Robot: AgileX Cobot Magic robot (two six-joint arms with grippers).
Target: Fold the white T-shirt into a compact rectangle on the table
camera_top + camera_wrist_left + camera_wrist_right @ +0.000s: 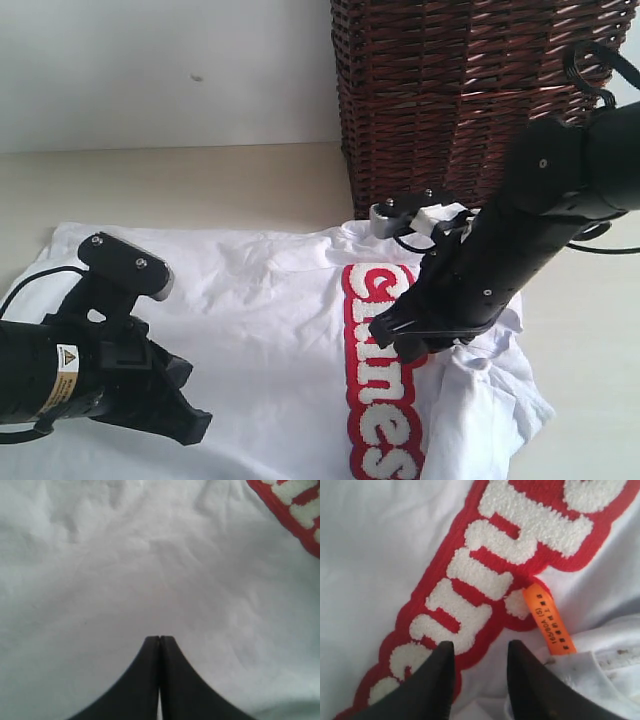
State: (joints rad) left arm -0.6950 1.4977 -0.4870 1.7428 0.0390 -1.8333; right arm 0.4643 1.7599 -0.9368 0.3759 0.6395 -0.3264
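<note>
1. White T-shirt (250,300) spread on the table (200,180); bare room behind it, basket (450,100) near the far right edge.
2. My left gripper (159,640): jaws together, empty, low over plain cloth.
3. My right gripper (480,650): jaws partly apart, seemingly empty, tilted down over the red lettering (485,580).

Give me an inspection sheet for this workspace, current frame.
Surface: table pale beige, smooth.
Job's things: white T-shirt spread out, wrinkled; right side folded over and bunched beside the red lettering; orange tag showing.
Clutter: nothing seen.
Grippers: left gripper jaws shut, empty, over plain cloth; right gripper jaws open, over the lettering.
Cables: black cable by left arm; looped cable above right arm.
Surroundings: wicker basket behind shirt; white wall.
</note>
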